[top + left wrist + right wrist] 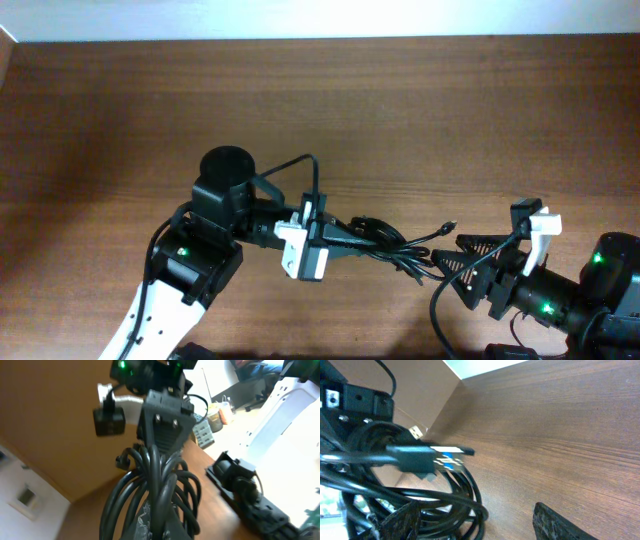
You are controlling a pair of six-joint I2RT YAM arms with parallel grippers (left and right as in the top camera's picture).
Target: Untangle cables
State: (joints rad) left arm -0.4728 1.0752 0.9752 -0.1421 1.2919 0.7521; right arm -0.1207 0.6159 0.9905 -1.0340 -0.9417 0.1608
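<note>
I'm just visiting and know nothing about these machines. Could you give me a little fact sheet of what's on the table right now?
Surface: brown wooden table
Objects: tangled black cables, one bundle
Left tool: appears closed on the cables
Right tool: open, beside the bundle
Plug: USB plug with blue insert, sticking out

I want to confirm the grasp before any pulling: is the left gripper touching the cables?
Touching. The left wrist view shows the cables bunched together and pinched inside the left gripper, with no gap visible between them.
</note>
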